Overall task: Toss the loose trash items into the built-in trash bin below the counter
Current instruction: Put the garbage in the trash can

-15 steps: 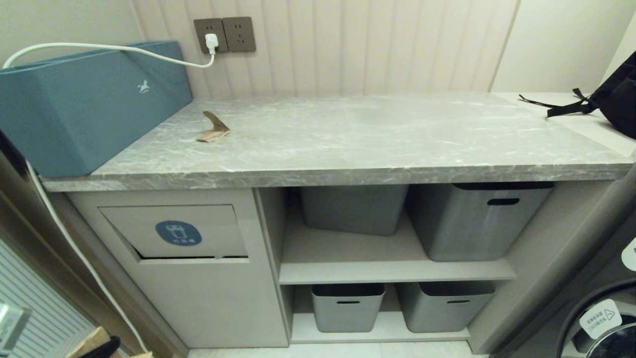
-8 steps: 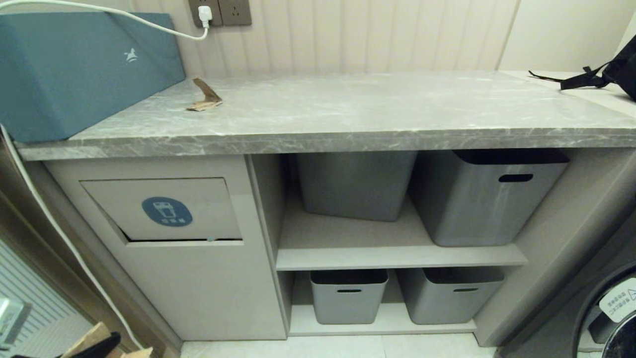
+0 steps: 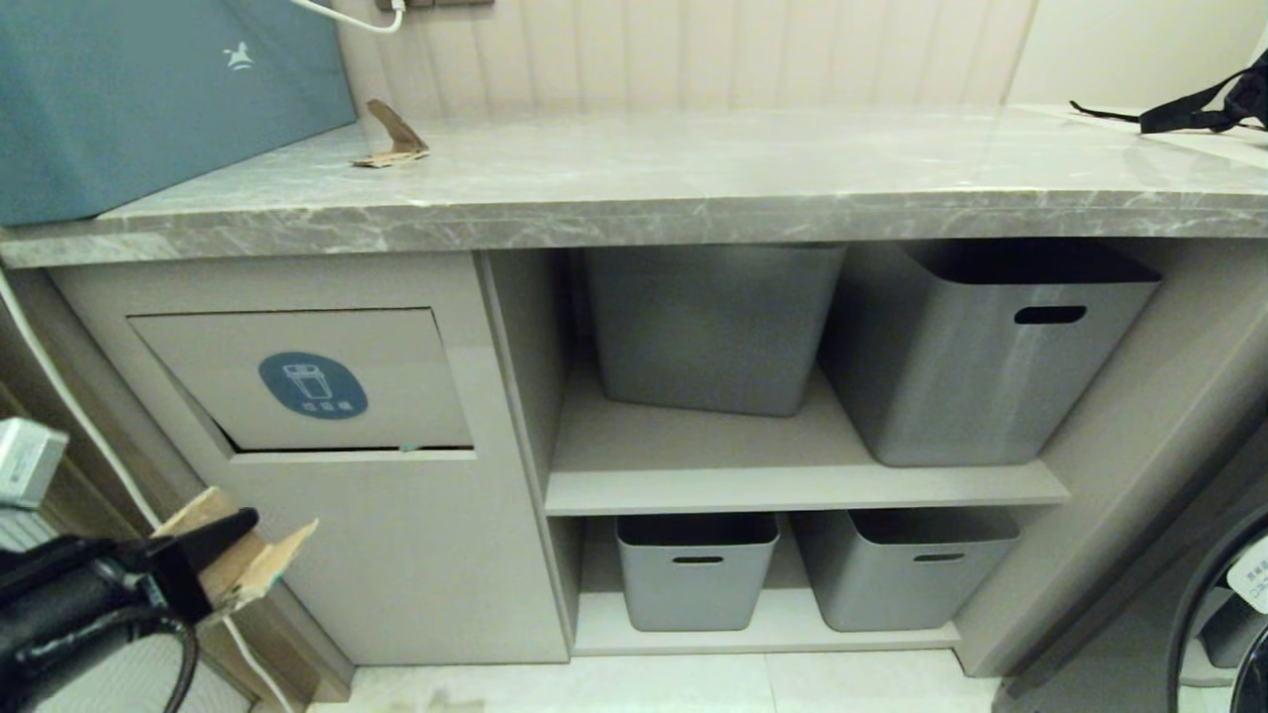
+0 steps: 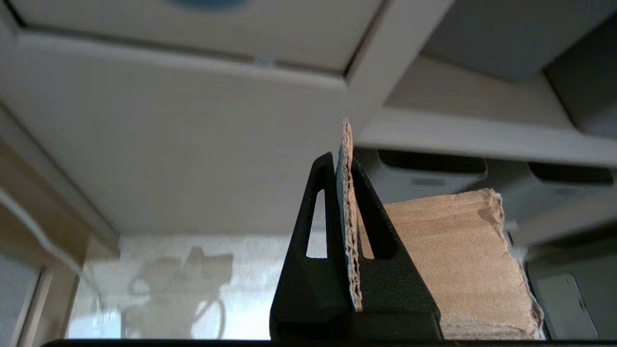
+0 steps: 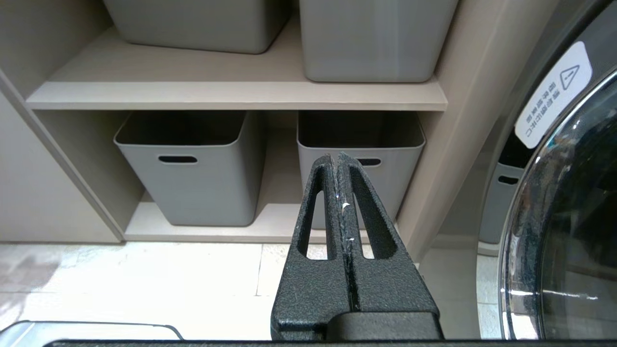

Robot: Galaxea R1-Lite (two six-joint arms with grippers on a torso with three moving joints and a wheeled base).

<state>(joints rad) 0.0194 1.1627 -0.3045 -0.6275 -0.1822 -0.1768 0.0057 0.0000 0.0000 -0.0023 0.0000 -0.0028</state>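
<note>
While one scrap (image 3: 394,139) lies on the worktop (image 3: 693,168) at the upper left of the head view, just beside the blue box (image 3: 149,89), the other scrap (image 3: 243,560) is clamped edge-on in the fingers of the left gripper (image 3: 213,545) at the lower left, below and left of the bin flap (image 3: 297,381). By my reading, the task is under halfway: one piece is picked up but not dropped in, the other untouched. The flap, with its blue oval sticker (image 3: 313,385), looks nearly closed, showing only a thin dark gap along its lower edge, so it needs pushing in. The held scrap (image 4: 453,260) is torn, bent brown corrugated card; the worktop scrap is narrower and curls upward. The right gripper (image 5: 340,161) hangs idle, its fingers pressed together on nothing, facing the lower tubs (image 5: 188,168).
</note>
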